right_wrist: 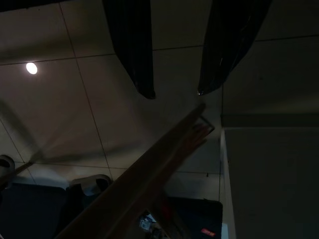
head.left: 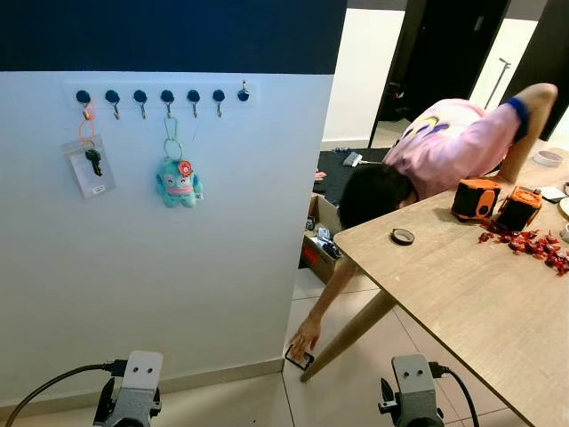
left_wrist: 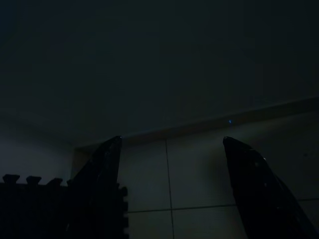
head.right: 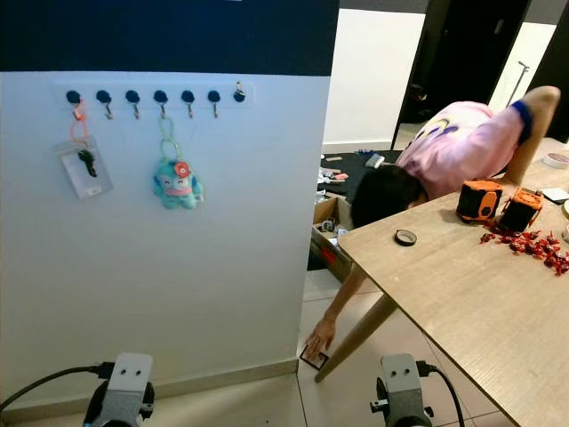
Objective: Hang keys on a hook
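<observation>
A white hook rail (head.left: 160, 95) with several dark-knobbed hooks is fixed high on the white wall. On its leftmost hook hangs a key (head.left: 92, 161) on an orange loop, with a clear tag. A teal plush keychain (head.left: 179, 182) hangs from a middle hook. Both my arms hang low, the left arm (head.left: 133, 391) and the right arm (head.left: 416, 391) at the bottom edge. My left gripper (left_wrist: 172, 138) is open over dim floor tiles, holding nothing. My right gripper (right_wrist: 175, 93) is open too, above the floor beside a table leg.
A person (head.left: 444, 147) bends over the wooden table (head.left: 462, 294) on the right, one hand (head.left: 305, 338) reaching a small dark flat object (head.left: 300, 358) on the floor by the table leg. Orange tools (head.left: 476, 197), a tape roll (head.left: 403, 236) and red scraps (head.left: 533, 242) lie on the table.
</observation>
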Robot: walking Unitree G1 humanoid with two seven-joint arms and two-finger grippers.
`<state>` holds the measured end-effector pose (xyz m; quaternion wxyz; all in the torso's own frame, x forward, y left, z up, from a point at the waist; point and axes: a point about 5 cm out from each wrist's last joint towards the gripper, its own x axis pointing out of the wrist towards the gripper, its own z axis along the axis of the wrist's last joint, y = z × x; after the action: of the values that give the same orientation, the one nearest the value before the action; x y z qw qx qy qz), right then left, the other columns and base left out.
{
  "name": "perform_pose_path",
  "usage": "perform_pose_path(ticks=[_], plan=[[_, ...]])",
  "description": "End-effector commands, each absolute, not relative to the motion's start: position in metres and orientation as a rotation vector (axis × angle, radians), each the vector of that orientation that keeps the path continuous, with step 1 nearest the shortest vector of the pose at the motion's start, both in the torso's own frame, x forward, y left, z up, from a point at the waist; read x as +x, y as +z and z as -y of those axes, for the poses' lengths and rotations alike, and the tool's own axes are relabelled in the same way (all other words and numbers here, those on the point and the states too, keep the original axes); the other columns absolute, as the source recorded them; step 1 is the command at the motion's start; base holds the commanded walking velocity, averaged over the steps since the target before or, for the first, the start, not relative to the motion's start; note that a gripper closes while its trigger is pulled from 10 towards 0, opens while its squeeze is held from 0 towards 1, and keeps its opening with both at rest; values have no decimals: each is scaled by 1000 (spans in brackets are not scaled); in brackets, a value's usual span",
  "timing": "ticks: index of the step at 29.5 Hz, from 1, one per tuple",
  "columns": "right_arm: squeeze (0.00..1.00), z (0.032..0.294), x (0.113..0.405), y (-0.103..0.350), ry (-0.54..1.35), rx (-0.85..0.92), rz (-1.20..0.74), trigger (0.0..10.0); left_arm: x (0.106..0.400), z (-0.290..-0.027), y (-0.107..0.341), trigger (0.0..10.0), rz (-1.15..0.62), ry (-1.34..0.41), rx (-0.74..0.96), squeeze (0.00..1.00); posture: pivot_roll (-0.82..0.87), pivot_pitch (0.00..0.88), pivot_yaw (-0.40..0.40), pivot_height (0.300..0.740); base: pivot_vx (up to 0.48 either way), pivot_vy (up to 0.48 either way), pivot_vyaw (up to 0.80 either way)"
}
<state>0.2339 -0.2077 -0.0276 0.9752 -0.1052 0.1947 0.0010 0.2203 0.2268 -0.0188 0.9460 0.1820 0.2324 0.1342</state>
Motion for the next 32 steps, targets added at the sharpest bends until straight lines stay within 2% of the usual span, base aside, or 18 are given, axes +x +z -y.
perform_pose_path(ticks=[1,9,15,17,19,20,21,22,23,24,26,32], plan=[[0,206,230,-31,14,-216,-407,10000,217,-228,-21,10000,-482,268,389,0,78,42,-54,740,0,0,0],[0,207,230,-30,16,-215,-401,10000,218,-225,-20,10000,-476,275,374,0,80,52,-57,740,0,0,0],[0,208,242,-18,35,-267,-319,10000,228,-234,-6,10000,-421,361,318,0,83,60,-53,740,0,0,0],[0,210,251,-7,18,-257,-266,10000,236,-239,9,10000,-355,385,317,0,83,60,-53,740,0,0,0],[0,214,275,28,-13,-218,-80,10000,260,-245,63,10000,-139,374,310,0,89,70,-49,740,0,0,0],[0,214,275,28,-13,-218,-80,10000,260,-245,63,10000,-139,374,310,0,89,70,-49,740,0,0,0],[0,214,282,46,-15,-207,9,10000,267,-241,90,10000,-46,323,309,0,92,74,-50,740,0,0,0],[0,214,282,46,-15,-207,9,10000,267,-241,90,10000,-46,323,309,0,92,74,-50,740,0,0,0],[0,211,285,63,-3,-211,96,10000,269,-230,112,10000,29,241,309,0,93,76,-47,740,0,0,0],[0,211,285,63,-3,-211,96,10000,269,-230,112,10000,29,241,309,0,93,76,-47,740,0,0,0],[0,204,287,91,8,-207,223,10000,267,-212,138,10000,109,139,317,0,90,77,-40,740,0,0,0],[0,201,292,125,-14,-190,351,10000,267,-200,160,10000,166,50,371,0,87,78,-37,740,0,0,0]])
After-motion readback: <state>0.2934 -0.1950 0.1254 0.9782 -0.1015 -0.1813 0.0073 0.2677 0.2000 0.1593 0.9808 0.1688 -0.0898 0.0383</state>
